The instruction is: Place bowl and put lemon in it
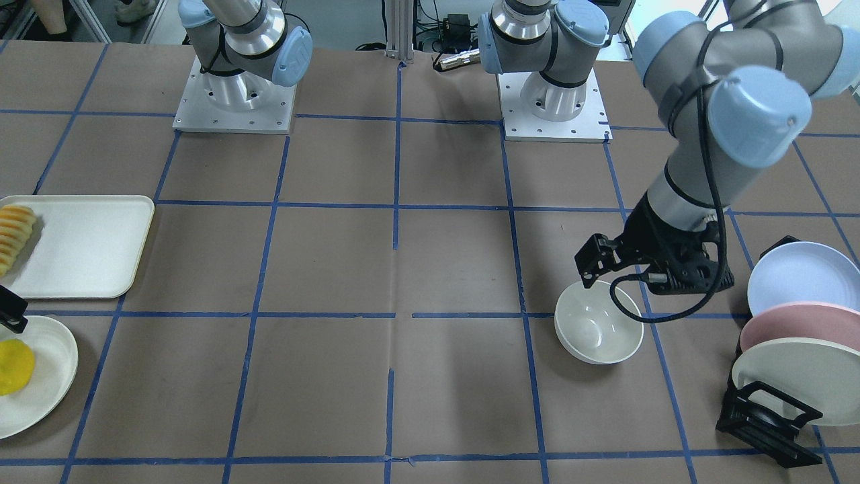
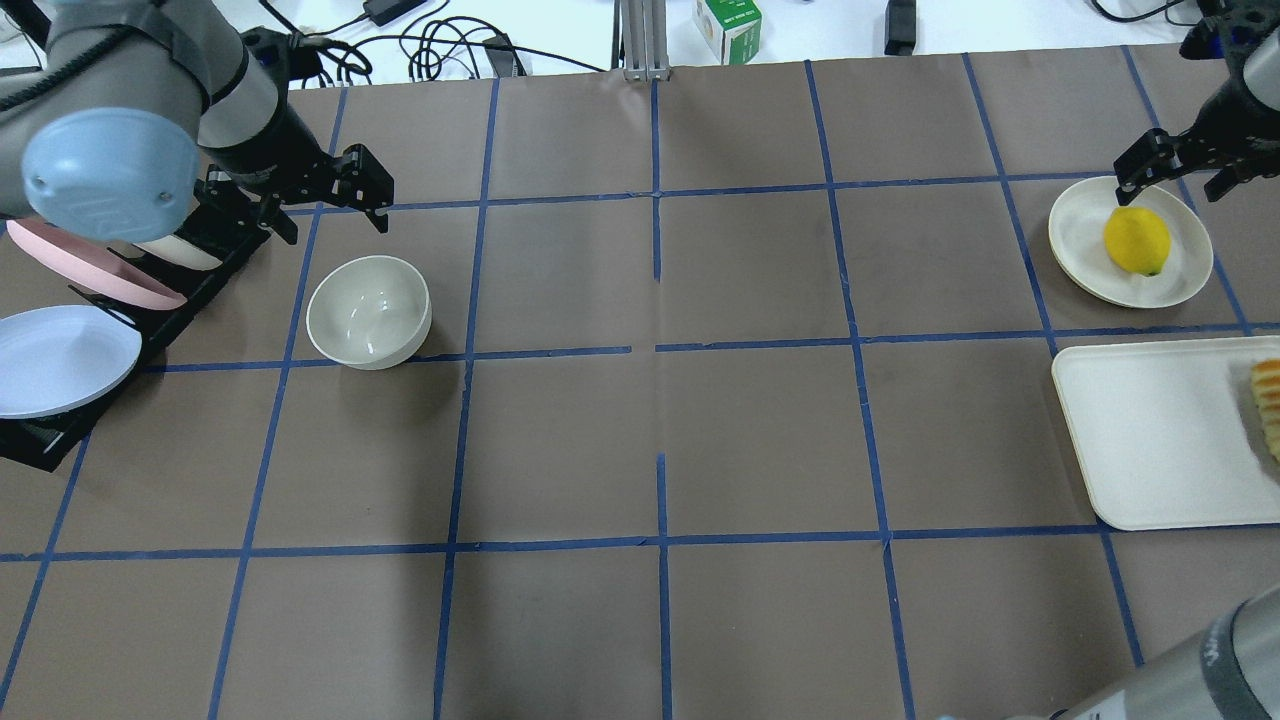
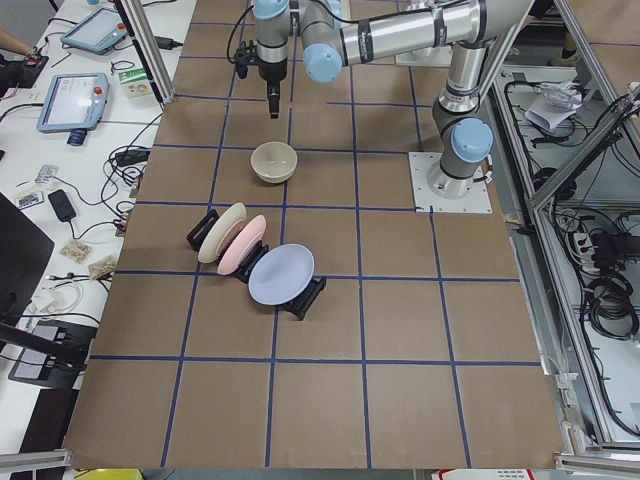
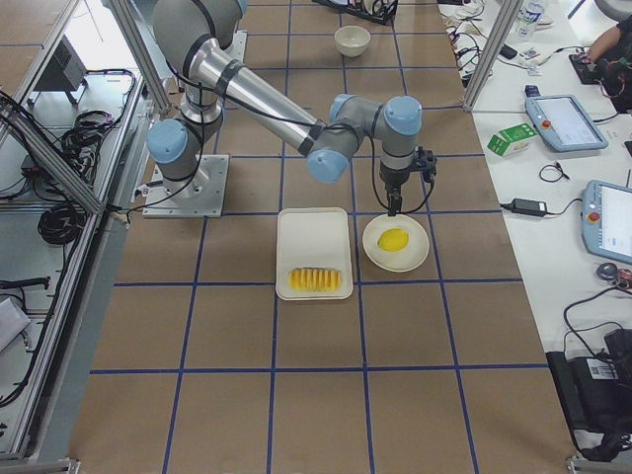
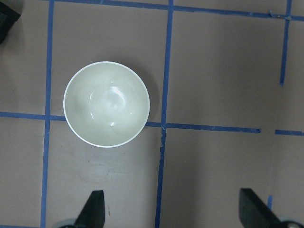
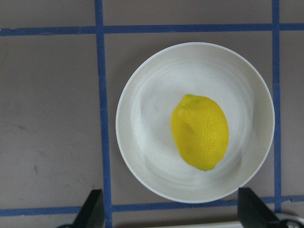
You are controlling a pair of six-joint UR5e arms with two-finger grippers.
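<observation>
Sitting upright and empty on the table [image 2: 660, 450], the bowl [image 2: 368, 311] looks placed, our left tool [image 2: 335, 225] spread apart beside it. We see the lemon [image 2: 1136, 241] well apart on its plate [image 2: 1075, 235], beneath our spread right tool [image 2: 1170, 190], not yet grasped.

bowl [image 2: 368, 312] near rack [image 2: 40, 442] | lemon [image 2: 1136, 241] on plate [image 2: 1078, 232] | tray [image 2: 1150, 440] beside plate
</observation>
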